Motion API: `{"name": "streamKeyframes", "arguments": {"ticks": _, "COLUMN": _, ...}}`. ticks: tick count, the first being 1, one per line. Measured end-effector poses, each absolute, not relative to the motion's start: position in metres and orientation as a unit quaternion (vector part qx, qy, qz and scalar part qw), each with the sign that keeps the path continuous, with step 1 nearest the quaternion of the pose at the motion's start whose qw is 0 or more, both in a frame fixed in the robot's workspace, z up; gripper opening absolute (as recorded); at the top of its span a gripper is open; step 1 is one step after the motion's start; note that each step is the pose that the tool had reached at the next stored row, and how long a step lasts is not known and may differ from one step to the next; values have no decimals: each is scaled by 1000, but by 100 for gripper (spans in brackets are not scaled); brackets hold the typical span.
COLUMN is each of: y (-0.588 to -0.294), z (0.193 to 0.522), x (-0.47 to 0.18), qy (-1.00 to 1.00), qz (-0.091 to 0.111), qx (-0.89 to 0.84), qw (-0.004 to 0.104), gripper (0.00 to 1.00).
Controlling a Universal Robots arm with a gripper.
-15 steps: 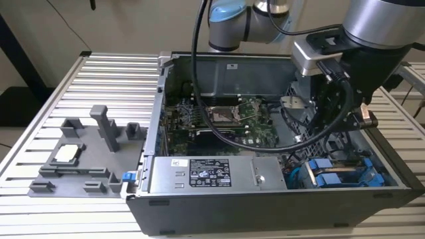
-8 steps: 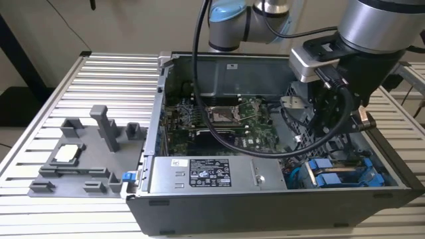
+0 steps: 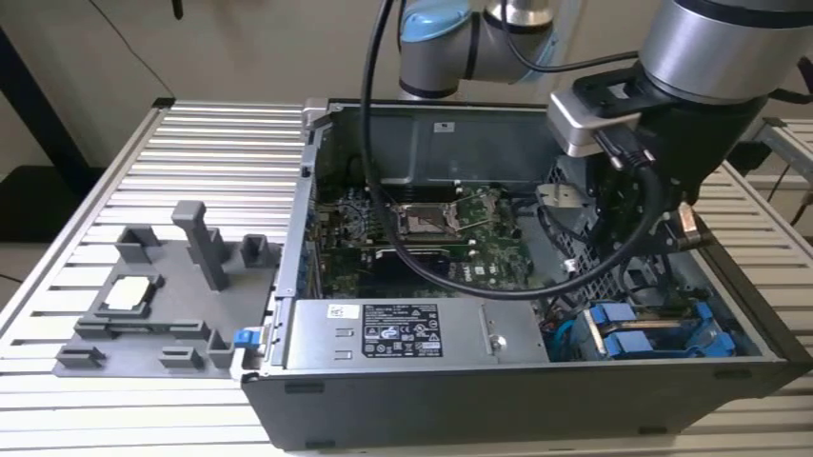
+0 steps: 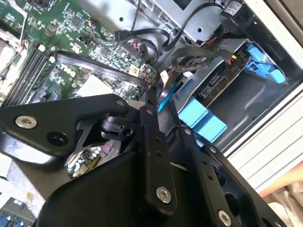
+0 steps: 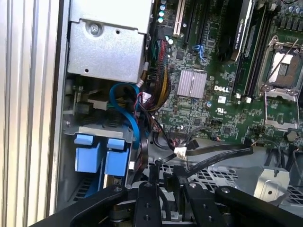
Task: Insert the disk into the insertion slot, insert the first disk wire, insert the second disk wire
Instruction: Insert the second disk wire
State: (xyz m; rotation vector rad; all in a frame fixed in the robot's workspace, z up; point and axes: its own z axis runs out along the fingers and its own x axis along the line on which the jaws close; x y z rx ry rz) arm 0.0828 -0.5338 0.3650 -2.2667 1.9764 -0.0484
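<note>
The disk point(image 3: 648, 335) sits in the insertion slot point(image 3: 749, 335) already, so a wire step is in hand, with the end effector point(image 5: 163, 182) part open, though whether it is pinching a black wire point(image 5: 208, 160) cannot be told.

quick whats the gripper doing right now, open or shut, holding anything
gripper: fingers close together over the black wires inside the computer case; part open; holding one or not cannot be told.

- The gripper point(image 5: 163, 182) fingertips sit among black cables; their grasp is perhaps unreadable.
- The disk point(image 3: 642, 335) lies mostly hidden inside the case point(image 3: 508, 400).
</note>
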Motion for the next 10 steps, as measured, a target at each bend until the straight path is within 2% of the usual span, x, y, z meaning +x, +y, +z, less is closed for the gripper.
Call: {"name": "streamKeyframes", "arguments": {"ticks": 10, "y": -534, "z": 363, "x": 82, "qy": 675, "qz": -14, "qx": -734, "qw": 74, "gripper": 27}}
